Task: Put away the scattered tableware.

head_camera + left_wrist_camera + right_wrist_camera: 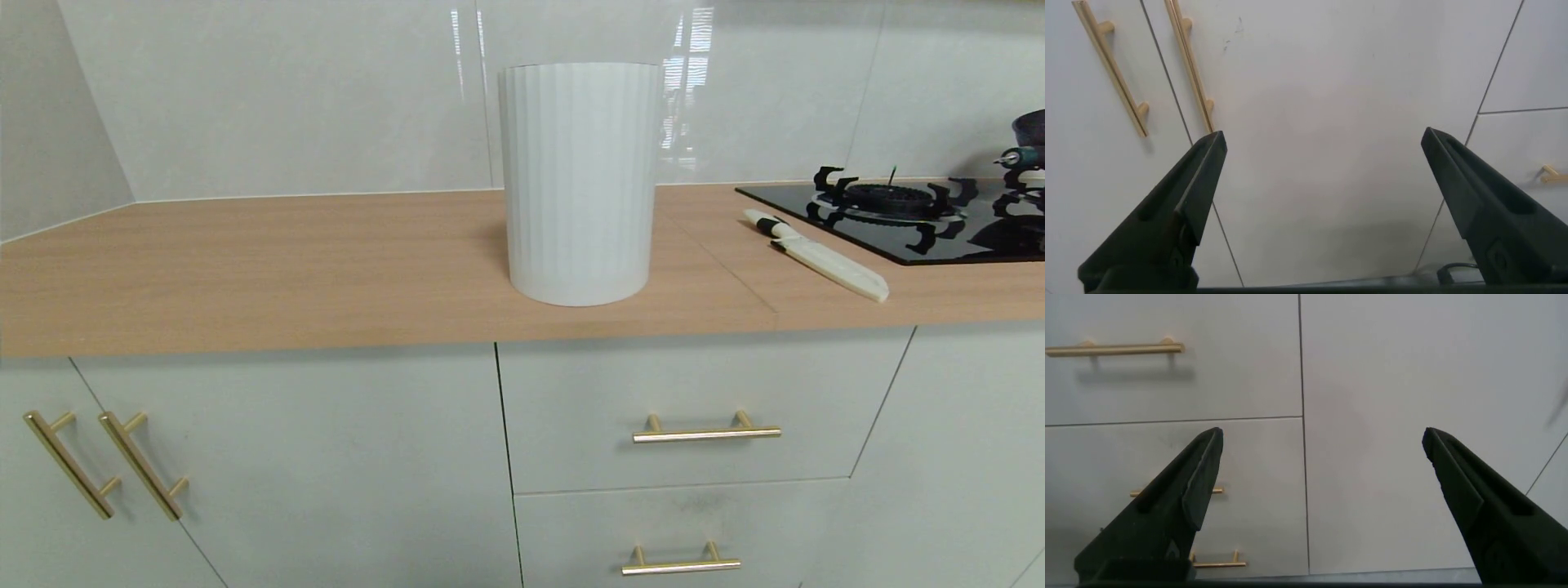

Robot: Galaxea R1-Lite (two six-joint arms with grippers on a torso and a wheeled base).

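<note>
white knife lies flat on the wooden counter, just beside the black stove and right of the tall ribbed white holder. left gripper and right gripper both have jaws wide apart, facing the cabinet fronts.

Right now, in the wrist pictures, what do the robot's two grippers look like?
The left gripper has two matt black fingers, wide at the base and narrowing to a blunt tip, each with a long shallow groove along its side. The right gripper looks the same: two black wedge-shaped fingers with that groove.
</note>
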